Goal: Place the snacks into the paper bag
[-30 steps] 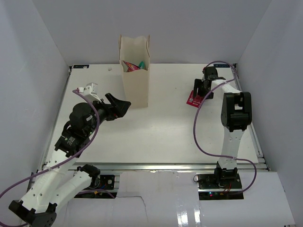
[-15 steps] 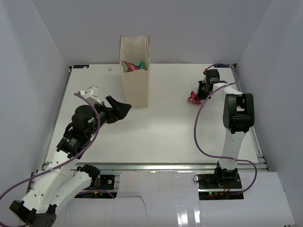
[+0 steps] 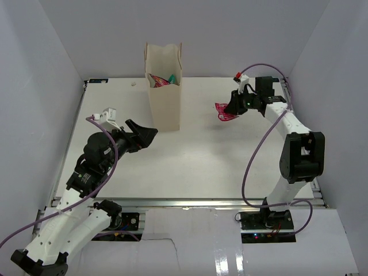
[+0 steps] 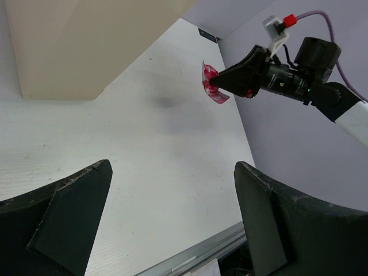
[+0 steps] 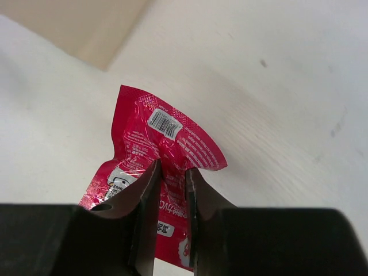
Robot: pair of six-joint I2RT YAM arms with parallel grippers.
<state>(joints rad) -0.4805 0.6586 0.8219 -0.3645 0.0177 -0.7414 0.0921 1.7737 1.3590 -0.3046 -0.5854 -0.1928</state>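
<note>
The left claw (image 3: 148, 132) hovers high over the surface (image 3: 190, 158), just left of the paper bag's base. Its fingers are spread wide and hold nothing.

The paper bag (image 3: 165, 106) stands upright at the far centre-left. Several packets (image 3: 160, 81) already show inside its open mouth.

The pink-red packet (image 3: 223, 111) hangs clear of the surface, well right of the bag. The right claw (image 5: 172, 172) is pressed together on its lower middle.

Handling: the packet appears light, thin and crinkly. The film bows around the fingers, so expect it to flex and possibly slip. A pinch near the middle, as here, limits drooping. A pinch on the sealed edge would likely grip more firmly. The bag mouth is narrow, so the packet probably has to go in edge-first.

Change from one second ago: the packet was then lying on the surface at the far right, under the right claw. It is now lifted and carried leftward toward the bag. The left claw has shifted only slightly.
</note>
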